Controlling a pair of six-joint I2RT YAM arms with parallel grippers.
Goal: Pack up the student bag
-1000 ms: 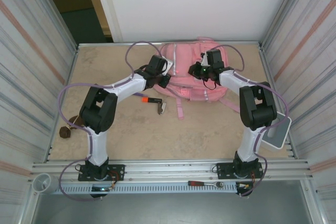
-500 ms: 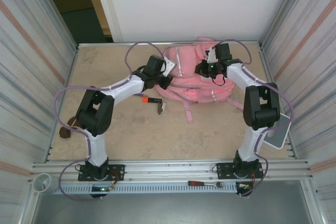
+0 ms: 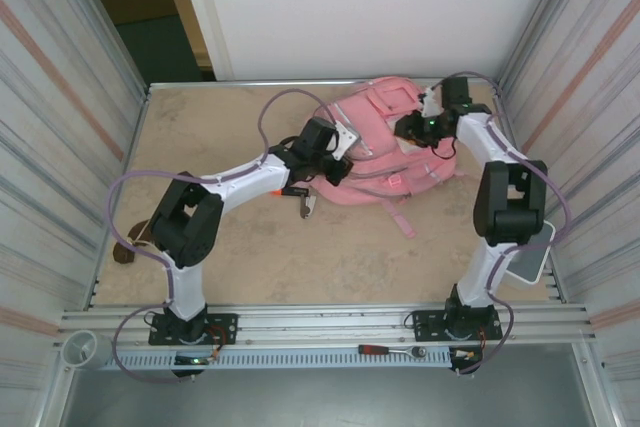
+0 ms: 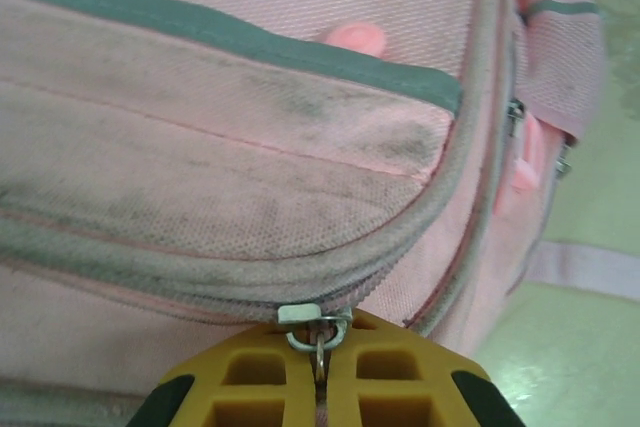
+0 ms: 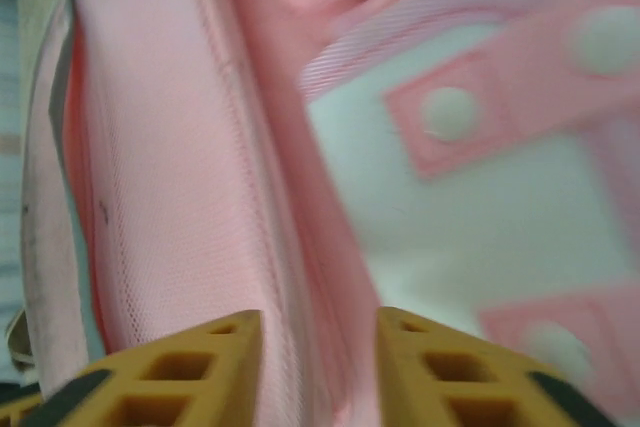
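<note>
The pink student bag [image 3: 385,152] lies at the back right of the table, tilted, with a strap trailing toward the front. My left gripper [image 3: 343,165] is at the bag's left side. In the left wrist view its yellow fingers [image 4: 250,387] are shut on the metal zipper pull [image 4: 319,331] of a grey-edged, soiled pocket [image 4: 230,167]. My right gripper [image 3: 412,128] sits on the bag's upper right. In the right wrist view that gripper [image 5: 318,372] has its jaws apart, with a fold of pink fabric [image 5: 300,277] rising between them, not pinched.
An orange pen-like item [image 3: 274,188] and a small metal piece [image 3: 308,205] lie just left of the bag. A brown object [image 3: 125,252] sits at the left edge and a grey-white flat device [image 3: 530,252] at the right edge. A red-handled tool [image 3: 392,351] rests on the front rail.
The bag has slid and turned toward the right rear corner, with both arms moving right alongside it. The right gripper's jaws have parted; the left stays shut on the zipper pull.
</note>
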